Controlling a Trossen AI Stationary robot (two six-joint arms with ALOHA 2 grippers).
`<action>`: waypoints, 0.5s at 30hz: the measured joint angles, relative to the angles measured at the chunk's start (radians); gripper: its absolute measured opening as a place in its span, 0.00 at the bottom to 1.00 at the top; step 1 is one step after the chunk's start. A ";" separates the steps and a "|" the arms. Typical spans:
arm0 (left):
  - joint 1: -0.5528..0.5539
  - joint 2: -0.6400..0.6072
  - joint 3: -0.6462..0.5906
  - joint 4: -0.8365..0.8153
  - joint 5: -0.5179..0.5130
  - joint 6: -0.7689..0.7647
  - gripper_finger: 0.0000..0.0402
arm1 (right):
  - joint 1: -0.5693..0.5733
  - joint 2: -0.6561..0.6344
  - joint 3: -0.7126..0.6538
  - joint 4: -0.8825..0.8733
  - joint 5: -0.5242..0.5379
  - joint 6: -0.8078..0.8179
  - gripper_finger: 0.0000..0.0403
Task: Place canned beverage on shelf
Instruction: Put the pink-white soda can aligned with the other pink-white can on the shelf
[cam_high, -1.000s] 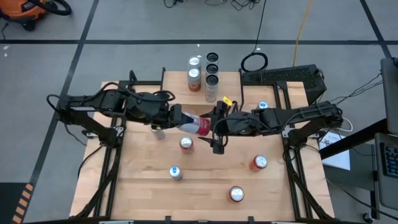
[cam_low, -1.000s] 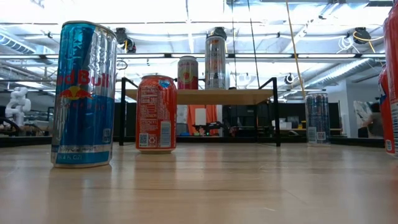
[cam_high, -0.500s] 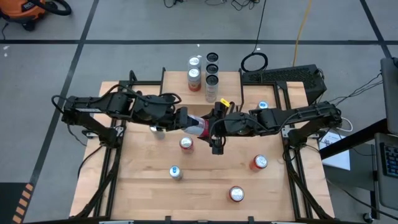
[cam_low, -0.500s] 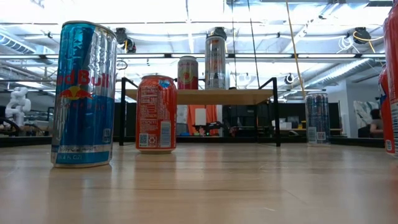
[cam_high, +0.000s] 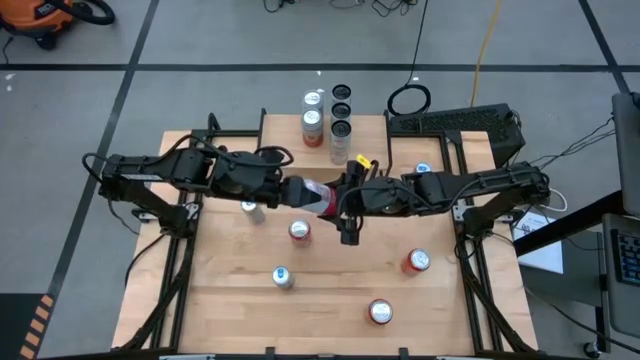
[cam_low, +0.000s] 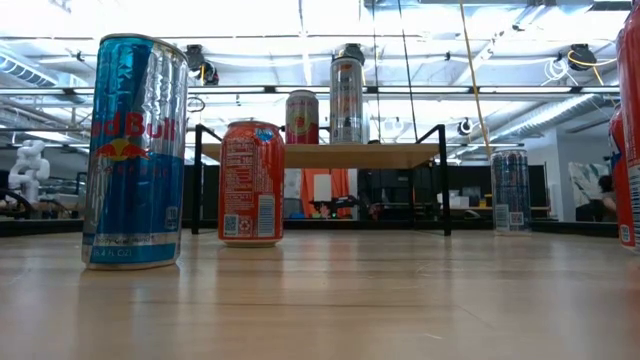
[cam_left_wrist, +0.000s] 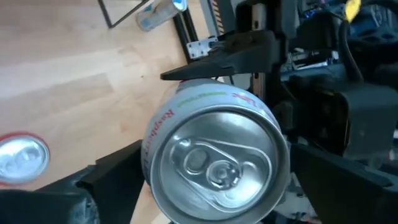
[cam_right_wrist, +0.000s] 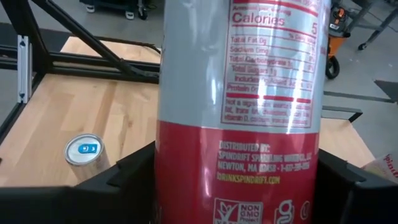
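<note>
Between the two end effectors, above mid-bench, the can (cam_high: 318, 195) lies sideways. The right end effector (cam_high: 338, 200) clasps its body; the left end effector (cam_high: 296, 191) stands wide around its top. The left should back straight off before the carry to the shelf (cam_high: 325, 133).

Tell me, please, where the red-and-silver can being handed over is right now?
In the high view, the red-and-silver can lies sideways above mid-table, between the left gripper and right gripper, just in front of the shelf.
</note>
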 joint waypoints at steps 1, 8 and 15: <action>0.002 -0.001 0.000 0.002 0.000 0.026 0.98 | 0.000 0.000 0.000 0.000 -0.001 0.006 0.69; 0.025 -0.027 0.001 0.018 -0.013 0.177 0.99 | 0.002 -0.020 -0.002 -0.007 -0.028 0.054 0.69; 0.079 -0.079 0.001 0.034 -0.008 0.376 0.99 | 0.002 -0.034 -0.002 0.001 -0.138 0.208 0.69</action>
